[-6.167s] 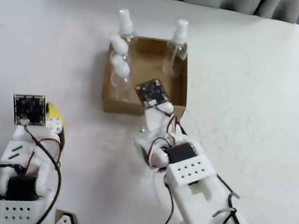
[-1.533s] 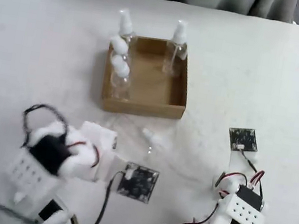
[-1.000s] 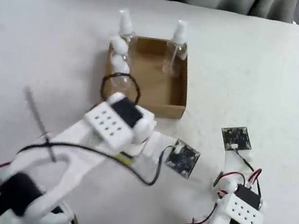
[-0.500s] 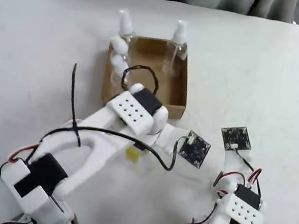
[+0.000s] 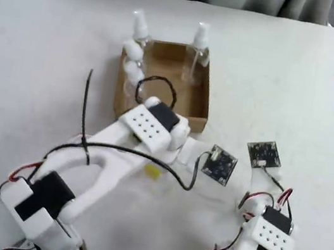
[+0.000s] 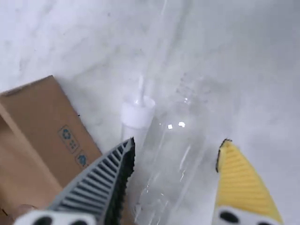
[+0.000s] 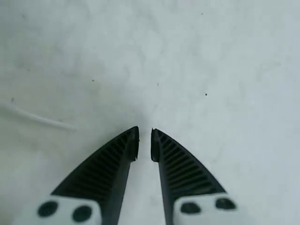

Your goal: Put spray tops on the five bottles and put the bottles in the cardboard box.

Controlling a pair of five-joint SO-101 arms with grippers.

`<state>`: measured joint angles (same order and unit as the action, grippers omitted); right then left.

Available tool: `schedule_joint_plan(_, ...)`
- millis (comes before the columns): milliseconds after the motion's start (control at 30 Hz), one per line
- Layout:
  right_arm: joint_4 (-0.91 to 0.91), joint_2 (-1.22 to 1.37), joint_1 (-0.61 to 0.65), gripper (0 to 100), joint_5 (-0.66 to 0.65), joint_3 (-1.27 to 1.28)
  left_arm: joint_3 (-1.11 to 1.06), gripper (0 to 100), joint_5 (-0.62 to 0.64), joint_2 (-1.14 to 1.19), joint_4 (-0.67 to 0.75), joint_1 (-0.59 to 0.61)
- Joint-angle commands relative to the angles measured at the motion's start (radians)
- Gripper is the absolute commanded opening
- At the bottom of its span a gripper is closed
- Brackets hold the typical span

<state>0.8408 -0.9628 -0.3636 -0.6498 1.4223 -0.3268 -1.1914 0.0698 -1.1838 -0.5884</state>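
Tabletop (image 5: 303,77): four boxed bottles (image 5: 197,54), fifth bottle (image 6: 174,157)

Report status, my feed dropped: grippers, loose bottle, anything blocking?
Left gripper open, fingers either side of the bottle lying beside the box. Right gripper shut above the table. Nothing blocking seen.

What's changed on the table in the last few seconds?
The right gripper pulled back from the brown cardboard box and is shut. The left gripper swung out, open, and now straddles the clear spray bottle lying beside the box. The four bottles in the box stayed put.
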Motion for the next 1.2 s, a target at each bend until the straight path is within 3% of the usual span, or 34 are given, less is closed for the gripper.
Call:
schedule_joint_plan(0, -0.012, -0.013, 0.008, 2.7, -0.009, -0.005, -0.011, 28, 0.029, -0.004, 0.037, 0.005)
schedule_joint_plan(533, -0.01, -0.013, 0.008, 2.7, -0.009, -0.005, -0.117, 28, 0.031, 0.05, 0.15, 0.008)
schedule_joint_plan(733, -0.01, -0.013, 0.008, 2.7, -0.037, -0.005, -0.075, 19, 0.029, 0.122, 0.15, 0.019)
schedule_joint_plan(933, -0.01, -0.013, 0.008, 2.7, -0.037, -0.005, -0.077, 2, 0.029, 0.12, 0.147, 0.01)
schedule_joint_plan(1167, -0.01, -0.012, 0.008, 2.7, -0.038, -0.005, -0.046, 2, 0.084, 0.094, 0.061, -0.053)
